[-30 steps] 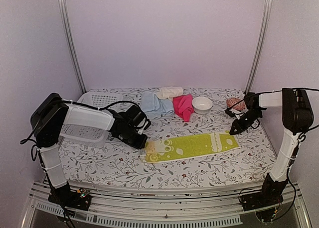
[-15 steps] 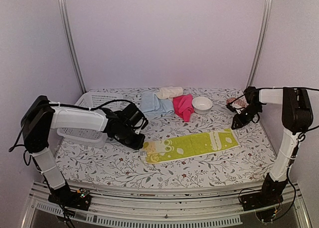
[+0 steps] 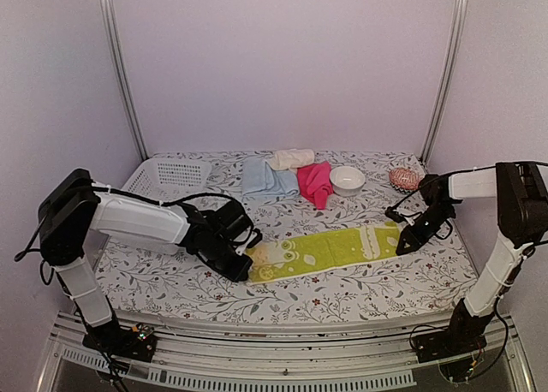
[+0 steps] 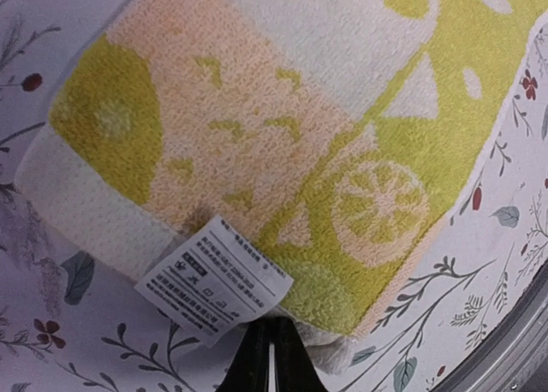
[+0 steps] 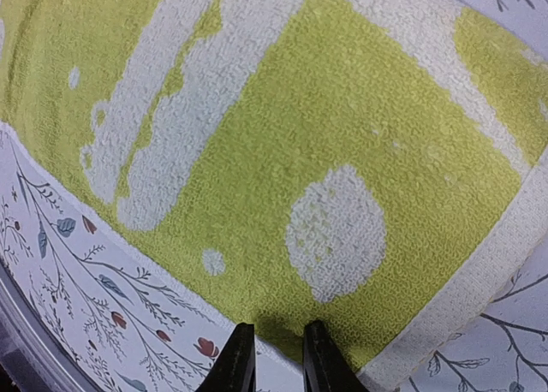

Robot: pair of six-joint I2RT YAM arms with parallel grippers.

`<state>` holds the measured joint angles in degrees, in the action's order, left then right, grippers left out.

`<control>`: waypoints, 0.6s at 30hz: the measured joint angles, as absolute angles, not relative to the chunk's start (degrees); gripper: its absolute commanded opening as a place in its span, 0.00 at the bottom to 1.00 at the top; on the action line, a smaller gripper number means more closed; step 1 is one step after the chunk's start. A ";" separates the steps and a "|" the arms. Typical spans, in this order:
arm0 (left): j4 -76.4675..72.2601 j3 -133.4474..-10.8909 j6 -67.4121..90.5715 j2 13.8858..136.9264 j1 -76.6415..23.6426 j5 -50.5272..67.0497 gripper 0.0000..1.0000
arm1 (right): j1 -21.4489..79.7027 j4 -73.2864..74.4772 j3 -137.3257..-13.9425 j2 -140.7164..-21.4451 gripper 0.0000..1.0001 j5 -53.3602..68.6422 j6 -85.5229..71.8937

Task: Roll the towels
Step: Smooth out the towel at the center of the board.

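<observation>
1. We see a long yellow-green towel of terry cloth with a white and peach pattern [image 3: 330, 248] lying flat across the middle of the floral-print table covering [image 3: 342, 294]; its length runs left to right, with the right end slanted slightly toward the far edge; we judge it is spread out so that it can be rolled from one short end.
2. The left gripper [image 3: 242, 262] sits at the left short end; its jaws are closed to a hairline on the hem beside the white care label [image 4: 214, 281]; we take this as a pinch that anchors that end.
3. The right gripper [image 3: 402, 240] sits at the right short end; its jaws stand a narrow gap apart, with the cloth under them; we read that as not yet a grip, so only the left end is held for now.
4. The others wait at the middle of the far edge: a folded light blue towel [image 3: 261, 178] touching a crumpled hot pink towel [image 3: 315, 183]; a cream towel [image 3: 291, 158] lies behind them and looks rolled already.
5. We count four towels and two grippers; also one white round bowl [image 3: 347, 180] just right of the pink one, one white slotted plastic basket [image 3: 171, 171] at the far-left corner, and one small red-patterned round thing [image 3: 404, 179] near the far-right corner.
</observation>
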<state>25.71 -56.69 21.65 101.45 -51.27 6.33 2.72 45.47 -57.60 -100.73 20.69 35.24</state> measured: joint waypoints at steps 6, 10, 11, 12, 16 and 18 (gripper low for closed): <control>22.46 -55.18 21.37 101.27 -55.24 7.97 0.07 | 1.65 44.95 -57.32 -100.90 0.20 20.34 36.38; 20.36 -52.97 22.90 100.25 -57.58 8.62 0.06 | -0.84 44.42 -57.69 -101.01 0.20 19.51 37.65; 20.12 -52.47 23.59 99.88 -58.06 8.64 0.06 | -1.54 44.25 -57.71 -101.01 0.20 18.94 38.17; 20.08 -52.23 23.97 99.70 -58.46 8.67 0.06 | -2.39 44.07 -57.78 -101.01 0.20 18.28 38.74; 20.47 -52.45 25.17 99.55 -60.25 8.47 0.08 | -4.19 43.83 -58.61 -100.99 0.20 14.79 41.36; 20.93 -52.97 25.21 99.70 -61.06 8.23 0.10 | -4.56 44.14 -59.27 -101.03 0.21 13.15 42.26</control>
